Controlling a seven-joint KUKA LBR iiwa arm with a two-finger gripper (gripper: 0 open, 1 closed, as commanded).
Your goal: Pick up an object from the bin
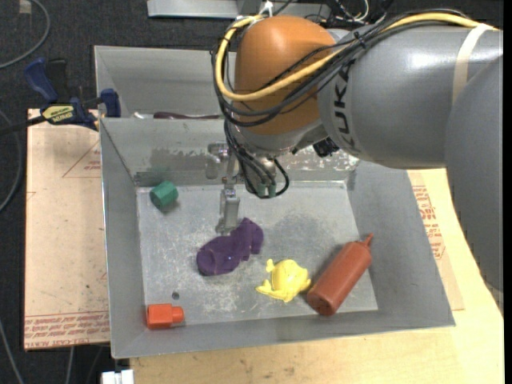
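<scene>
My gripper [230, 214] hangs down from under the orange cover near the middle of the bin, its one visible finger reaching to the upper edge of a purple lumpy soft thing [230, 248]. A yellow toy figure [283, 280] lies just right of and below the purple thing. Beside the yellow toy, a red-brown bottle [340, 275] lies on its side, cap pointing up and right.
A green block [164, 195] sits near the bin's back left. In the front left corner lies a small orange block [164, 316]. The arm and its cables cover the bin's back right part.
</scene>
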